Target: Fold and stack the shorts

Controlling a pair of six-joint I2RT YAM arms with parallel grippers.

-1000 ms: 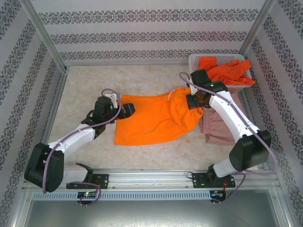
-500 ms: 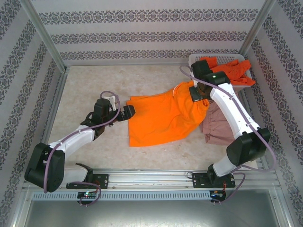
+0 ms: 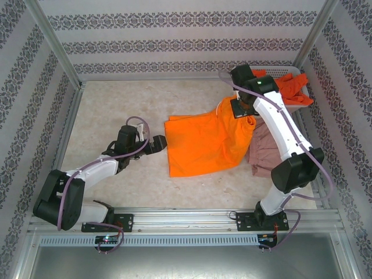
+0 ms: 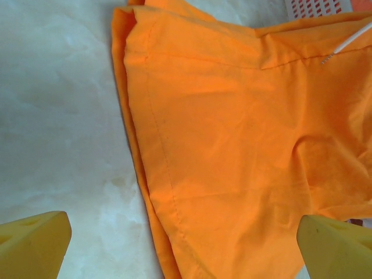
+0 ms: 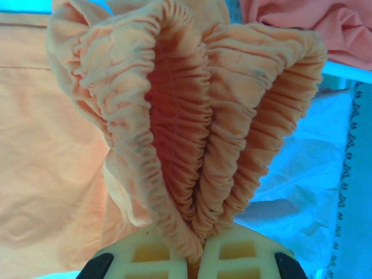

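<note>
The orange shorts lay mid-worktop, their gathered waistband raised toward the far right corner in the clamped right pincer. The left pincer gaped empty beside them. Light, limp cloth, likely best gripped at hems.

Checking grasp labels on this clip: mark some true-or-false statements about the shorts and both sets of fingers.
1. The right fingers pinch the waistband of the orange shorts. True.
2. The left fingers grip the orange shorts. False: they stand open, holding nothing.
3. The red-orange shorts lie in the white basket. True.
4. The pink shorts lie in the white basket. False: they lie on the table, beside the orange shorts.
</note>
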